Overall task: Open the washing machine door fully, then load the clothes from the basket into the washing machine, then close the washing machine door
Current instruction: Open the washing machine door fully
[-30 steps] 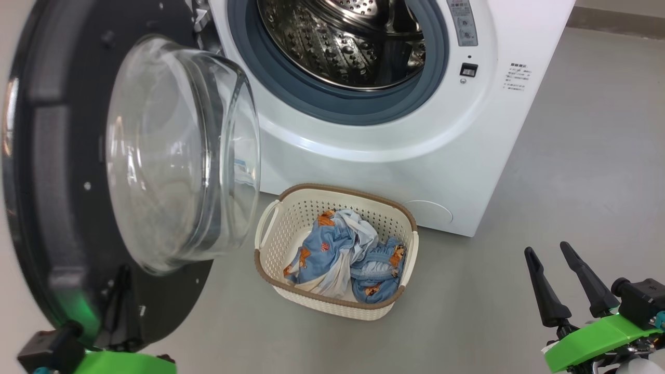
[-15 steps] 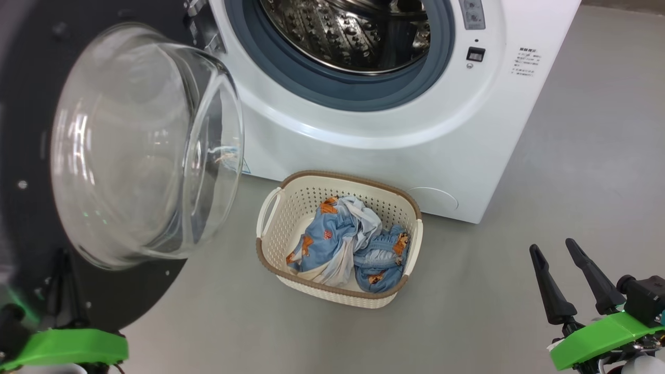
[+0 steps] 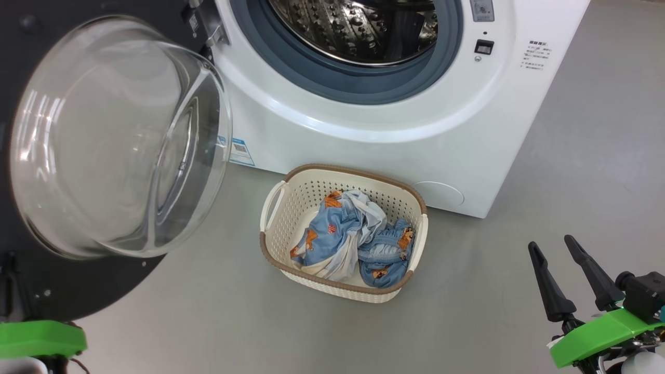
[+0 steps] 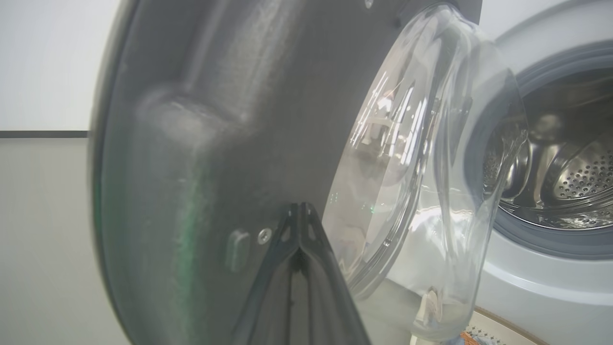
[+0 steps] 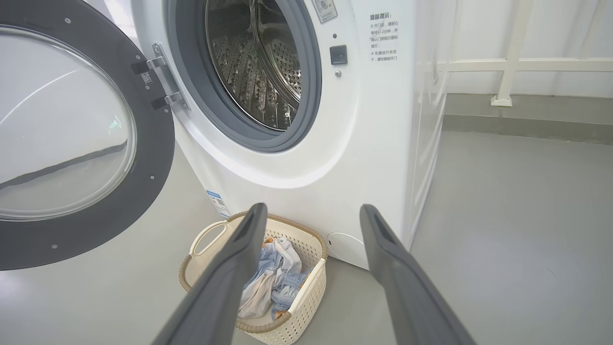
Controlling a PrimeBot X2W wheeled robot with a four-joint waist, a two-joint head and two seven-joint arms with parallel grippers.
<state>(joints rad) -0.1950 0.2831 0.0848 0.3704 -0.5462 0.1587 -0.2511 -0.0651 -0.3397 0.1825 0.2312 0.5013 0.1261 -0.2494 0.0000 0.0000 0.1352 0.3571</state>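
Left end effector [image 4: 298, 211]: fingers together, tips at door [image 4: 201, 143] rim, door swung wide. Your right end effector [image 3: 549, 241]: fingers apart, empty. Clothes [image 3: 332, 234] in basket [image 3: 322, 189], on floor [image 3: 467, 322] before washer [image 3: 363, 135]. Blue label [image 3: 240, 151] and Chinese notice [image 3: 537, 56]: unreadable to you.

The floor [image 3: 582, 171] is grey, smooth and flat. In the head view it runs from 3 o'clock round to 7 o'clock, and it shines a little where the light falls. In the right wrist view a white wall [image 5: 565, 28] stands at 2 o'clock. A white rail [image 5: 527, 64] with one post runs across it. A grey strip [image 5: 527, 112] runs along the bottom of that wall, where it meets the floor. In the left wrist view, at 9 o'clock, a thin dark line [image 4: 43, 134] crosses a pale wall [image 4: 43, 62]. The light is soft and even.
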